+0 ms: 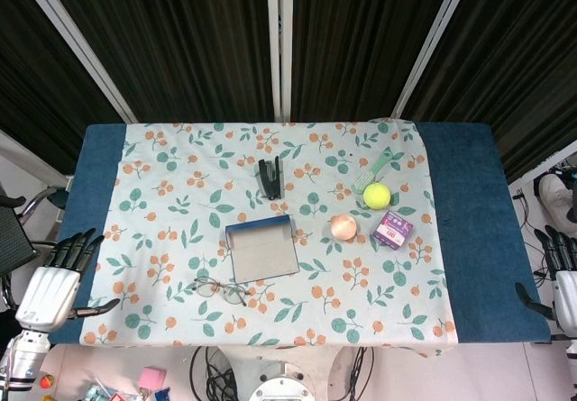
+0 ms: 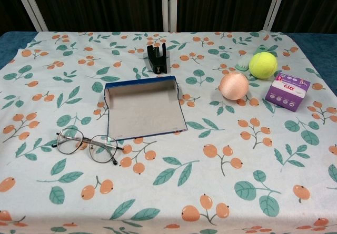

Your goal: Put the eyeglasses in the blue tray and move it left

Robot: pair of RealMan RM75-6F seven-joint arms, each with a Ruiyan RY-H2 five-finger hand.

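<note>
The eyeglasses [image 1: 220, 289] [image 2: 87, 145] lie on the patterned cloth, thin dark frame, just in front of the blue tray's near left corner. The blue tray [image 1: 261, 229] [image 2: 141, 83] sits at the middle of the table with nothing in it, its blue rim around a pale floor. My left hand [image 1: 61, 279] hangs at the table's left edge, fingers apart, holding nothing. My right hand [image 1: 561, 279] is at the far right edge of the head view, partly cut off, fingers apart and holding nothing. Neither hand shows in the chest view.
A black stapler [image 1: 270, 177] [image 2: 157, 58] stands behind the tray. To the right lie a peach ball [image 1: 343, 226] [image 2: 234, 85], a yellow-green tennis ball [image 1: 377, 194] [image 2: 263, 64], a purple box [image 1: 394, 229] [image 2: 287, 91] and a green brush [image 1: 371, 172].
</note>
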